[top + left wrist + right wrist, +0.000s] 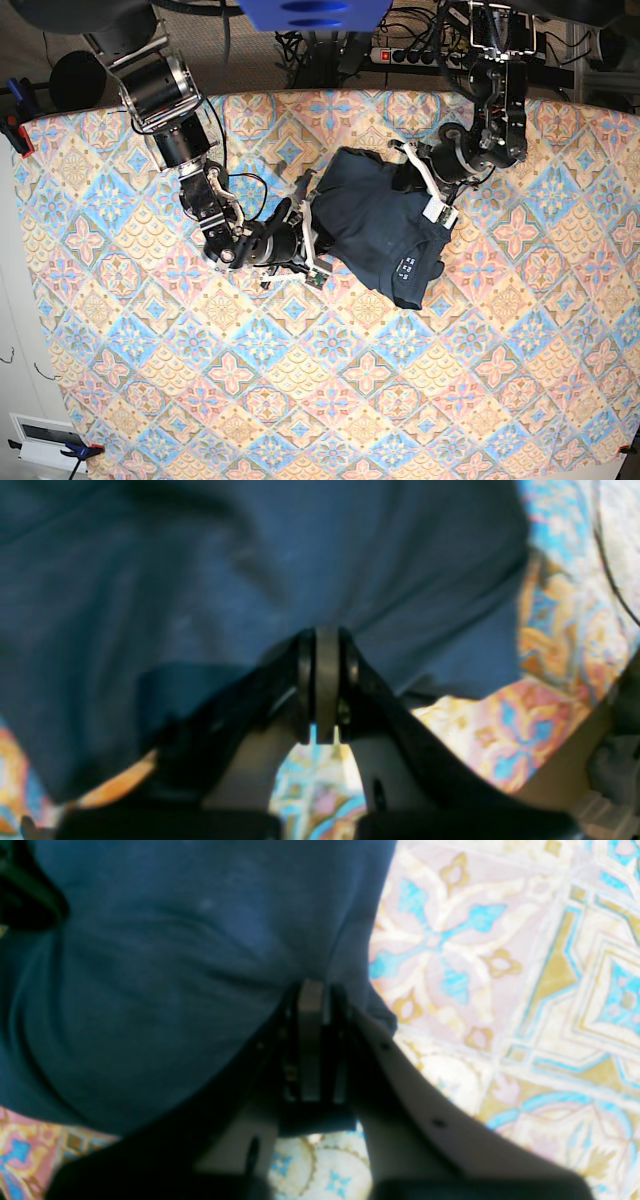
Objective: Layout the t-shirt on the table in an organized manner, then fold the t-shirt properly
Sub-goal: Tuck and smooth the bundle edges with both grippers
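Both grippers, left gripper (326, 680) and right gripper (312, 1040), are pinching our t-shirt (380, 225) tightly; it is lying slanted, neck pointing toward the table's (300, 400) far edge.

So we've got three views here. The base cam sits high overhead and looks straight down, far enough to take in nearly the whole table (330, 400) and both arms. The two wrist cams ride right behind their jaws and look along them, super close and blurry. Each one sees the navy t-shirt (200, 580) (175, 965) (380, 225) plus a strip of patterned cloth, which overlaps the middle of the base view.
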You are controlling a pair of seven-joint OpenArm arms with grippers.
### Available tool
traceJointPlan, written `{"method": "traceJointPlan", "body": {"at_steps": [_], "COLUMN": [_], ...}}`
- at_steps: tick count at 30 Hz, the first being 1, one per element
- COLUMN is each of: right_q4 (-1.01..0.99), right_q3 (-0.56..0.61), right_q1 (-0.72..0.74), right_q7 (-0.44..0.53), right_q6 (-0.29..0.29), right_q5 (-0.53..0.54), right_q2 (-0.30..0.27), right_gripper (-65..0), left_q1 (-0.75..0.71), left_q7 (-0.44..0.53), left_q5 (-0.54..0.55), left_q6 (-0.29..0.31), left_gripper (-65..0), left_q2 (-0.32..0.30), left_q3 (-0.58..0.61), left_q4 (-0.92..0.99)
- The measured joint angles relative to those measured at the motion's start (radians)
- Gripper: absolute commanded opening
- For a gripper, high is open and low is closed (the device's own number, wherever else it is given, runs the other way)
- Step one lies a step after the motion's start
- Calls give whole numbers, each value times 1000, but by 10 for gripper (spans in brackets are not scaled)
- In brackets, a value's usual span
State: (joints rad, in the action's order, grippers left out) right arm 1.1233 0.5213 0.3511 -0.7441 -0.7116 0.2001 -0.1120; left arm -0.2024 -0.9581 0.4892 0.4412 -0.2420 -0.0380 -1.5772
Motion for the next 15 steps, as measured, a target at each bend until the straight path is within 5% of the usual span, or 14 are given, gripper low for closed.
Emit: {"method": "traceJointPlan", "body": {"at_steps": [9,15], "right_q4": [14,140], "right_q3": [-144,-236], "right_q1": [-8,-2], "right_q7": [-62,-69], "right_q6": [9,17], "right_q5": [-40,-45], "right_q2": [-15,-19], "right_gripper": [-620,-620], "left_q1": [-63,-111], "left_q7": [-62,-60], "left_q5": [-77,19], "left_q6": [-33,-32], "left_gripper": [-650,-650], "left_q2": [-7,6], "left_q3": [-105,-260], "left_q4": [-182,-196]}}
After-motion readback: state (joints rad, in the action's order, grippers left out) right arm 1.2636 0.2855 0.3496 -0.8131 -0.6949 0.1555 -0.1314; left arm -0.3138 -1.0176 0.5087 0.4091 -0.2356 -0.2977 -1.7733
